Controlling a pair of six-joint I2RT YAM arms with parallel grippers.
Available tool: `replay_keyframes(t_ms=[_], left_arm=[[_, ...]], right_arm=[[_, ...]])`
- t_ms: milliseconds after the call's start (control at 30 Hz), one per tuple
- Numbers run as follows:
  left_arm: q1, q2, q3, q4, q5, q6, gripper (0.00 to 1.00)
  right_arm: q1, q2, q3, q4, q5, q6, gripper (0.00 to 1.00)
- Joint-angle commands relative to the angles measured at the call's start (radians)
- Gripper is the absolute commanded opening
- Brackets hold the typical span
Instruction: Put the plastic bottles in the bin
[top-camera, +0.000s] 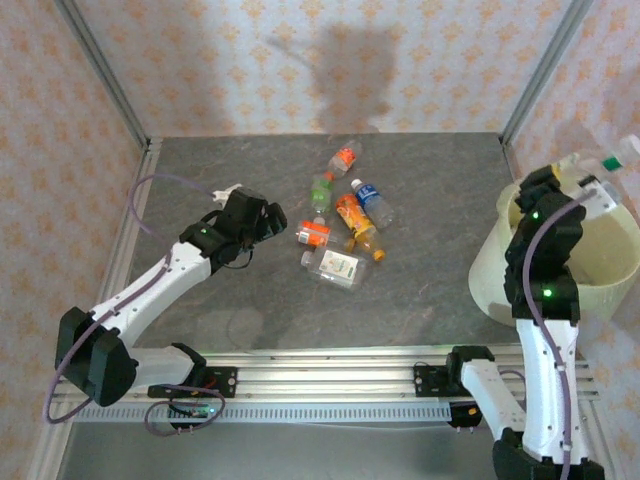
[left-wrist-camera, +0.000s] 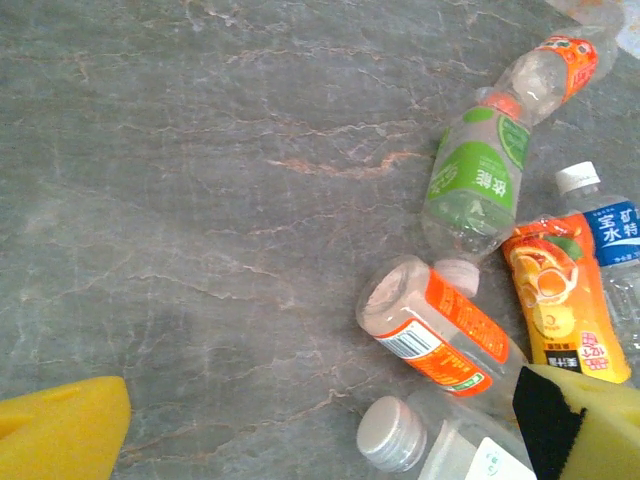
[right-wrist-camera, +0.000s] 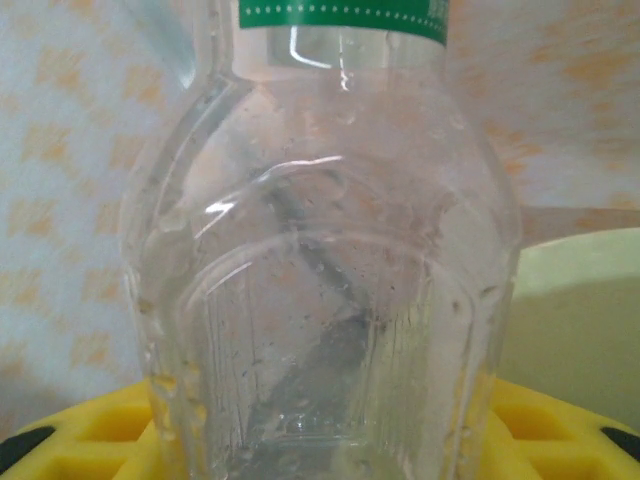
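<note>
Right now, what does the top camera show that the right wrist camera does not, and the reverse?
The top camera adds six bottles lying on the table, the open left gripper left of them, and the whole bin. The right wrist camera adds the green label band and yellow finger pads up close. Both share the clear bottle, held by the right gripper at the bin.

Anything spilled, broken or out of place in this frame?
Nothing stands out. Six bottles lie on their sides, clustered on the table, with no spill visible. The right gripper holds a clear bottle above the bin.
</note>
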Motion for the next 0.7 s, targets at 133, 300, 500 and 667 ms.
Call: replay_keyframes(t_ms=[133, 300, 500, 667], left_arm=[[0.008, 0.029, 0.036, 0.024, 0.041, 0.006, 1.00], [0.008, 0.021, 0.029, 0.018, 0.044, -0.001, 1.00], [0.008, 0.004, 0.018, -0.005, 0.023, 0.003, 1.00], [0.008, 0.010, 0.022, -0.002, 0.033, 0.011, 1.00]], right_arm=[[-0.103, 0.014, -0.065, -0.049, 0.014, 0.324, 0.47], [-0.154, 0.090, -0.023, -0.132, 0.018, 0.525, 0.51], [-0.214, 0.139, -0.021, -0.166, -0.022, 0.699, 0.59], [-0.250, 0.178, -0.015, -0.154, -0.074, 0.769, 0.75]])
